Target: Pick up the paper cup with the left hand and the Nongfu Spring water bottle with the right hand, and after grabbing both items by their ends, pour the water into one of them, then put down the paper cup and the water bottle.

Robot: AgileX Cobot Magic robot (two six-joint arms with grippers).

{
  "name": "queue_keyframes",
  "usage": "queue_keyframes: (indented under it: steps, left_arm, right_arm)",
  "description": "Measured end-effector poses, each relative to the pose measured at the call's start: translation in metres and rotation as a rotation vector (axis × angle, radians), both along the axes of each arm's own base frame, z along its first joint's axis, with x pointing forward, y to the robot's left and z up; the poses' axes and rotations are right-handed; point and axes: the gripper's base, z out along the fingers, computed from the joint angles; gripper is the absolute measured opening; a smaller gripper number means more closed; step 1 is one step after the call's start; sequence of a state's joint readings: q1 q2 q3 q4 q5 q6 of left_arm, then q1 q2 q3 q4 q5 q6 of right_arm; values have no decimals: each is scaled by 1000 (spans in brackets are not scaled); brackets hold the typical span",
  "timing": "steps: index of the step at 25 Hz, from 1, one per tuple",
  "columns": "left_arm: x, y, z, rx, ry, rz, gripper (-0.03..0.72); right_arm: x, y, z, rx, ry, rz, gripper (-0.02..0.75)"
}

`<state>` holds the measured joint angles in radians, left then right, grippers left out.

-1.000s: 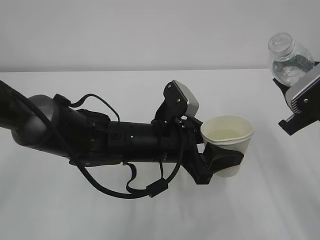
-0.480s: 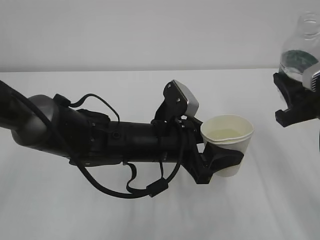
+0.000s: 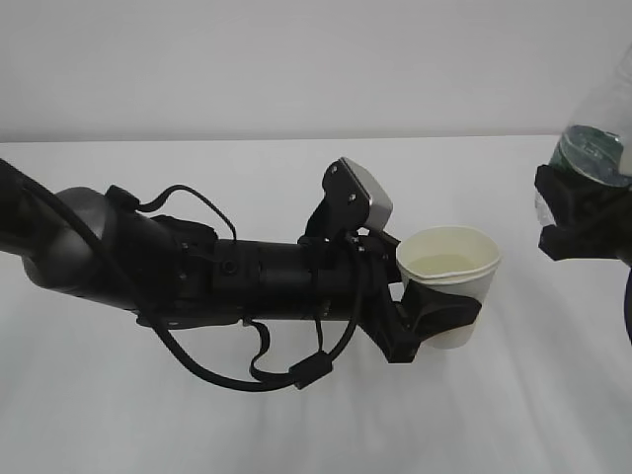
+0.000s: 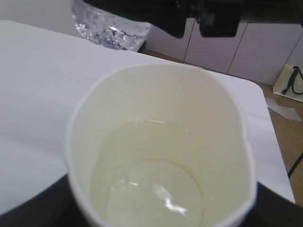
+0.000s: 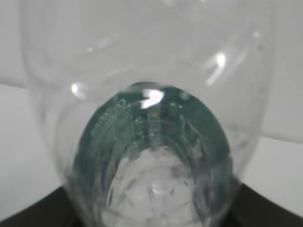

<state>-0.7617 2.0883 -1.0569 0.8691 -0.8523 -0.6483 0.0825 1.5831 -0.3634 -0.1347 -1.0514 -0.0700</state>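
Cup (image 3: pixel 449 281) upright, mouth up, in left pincer (image 3: pixel 434 318); bottle (image 3: pixel 597 128) upright in right pincer (image 3: pixel 583 212).

Paper cup (image 3: pixel 450 279) matt white; water bottle (image 5: pixel 151 142) clear glossy plastic; table (image 3: pixel 197 425) smooth matt

A plain indoor test room, likely a lab: a bare white tabletop (image 3: pixel 296 425) set against a blank pale wall (image 3: pixel 296 59), with white cabinet doors (image 4: pixel 265 52), wood-toned floor (image 4: pixel 289 137) and a bag (image 4: pixel 292 82) behind it.
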Motion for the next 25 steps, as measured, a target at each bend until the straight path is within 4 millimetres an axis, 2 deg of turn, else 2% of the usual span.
queue_keyframes:
  steps: [6,14,25]
  left_arm:
    - [0,0,0,-3,3,6,475]
    - [2,0,1,-9,-14,20,475]
    - [3,0,2,-14,-26,32,475]
  right_arm:
    - [-2,0,-23,35,63,-2,380]
    - [1,0,-44,44,141,-8,379]
    - [32,3,-61,44,159,-8,377]
